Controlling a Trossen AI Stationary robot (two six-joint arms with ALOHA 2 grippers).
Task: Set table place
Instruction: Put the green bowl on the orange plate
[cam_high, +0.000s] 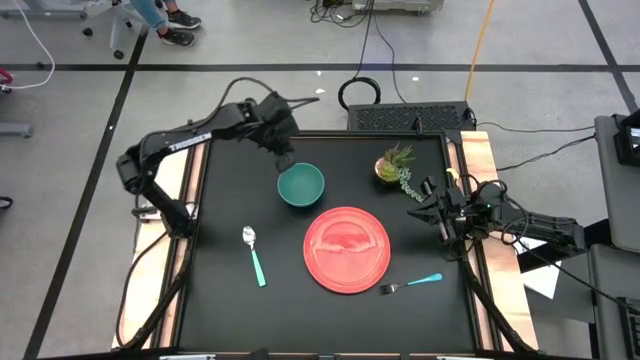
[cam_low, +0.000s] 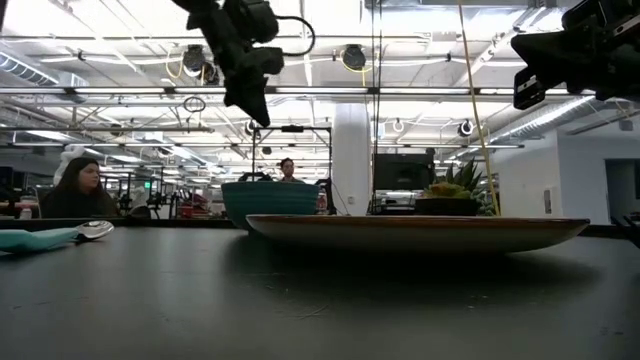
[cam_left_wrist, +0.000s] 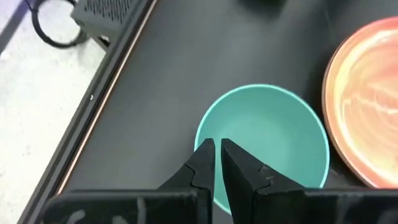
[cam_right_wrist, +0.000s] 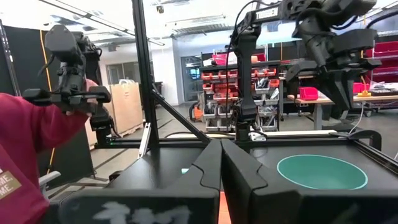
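the table (cam_high: 230, 300) is a black square top with wooden strips along its left and right sides. on it lies the place setting. the red plate (cam_high: 346, 249) sits near the middle, a little toward the near edge. the teal bowl (cam_high: 300, 184) stands just beyond the plate's far left side, close to it but apart, upright and empty. the spoon (cam_high: 254, 254) lies left of the plate, well apart from it, with its metal head pointing away and its teal handle toward the near edge. the fork (cam_high: 411, 283) lies by the plate's near right edge, its tines close to the rim and its teal handle pointing out to the right. a small potted plant (cam_high: 393, 166) stands at the far right of the table.

the left gripper (cam_left_wrist: 217, 148) hangs above the bowl's far left rim, clear of it, as the low view shows. its 2 fingers are nearly pressed together with only a thin slit between them, and they pinch nothing.

the right gripper (cam_right_wrist: 221, 152) waits at the table's right edge, beside the plate and near the potted plant, facing across the table toward the bowl. its 2 fingers are pressed together and empty.

people show in the room beyond the table.
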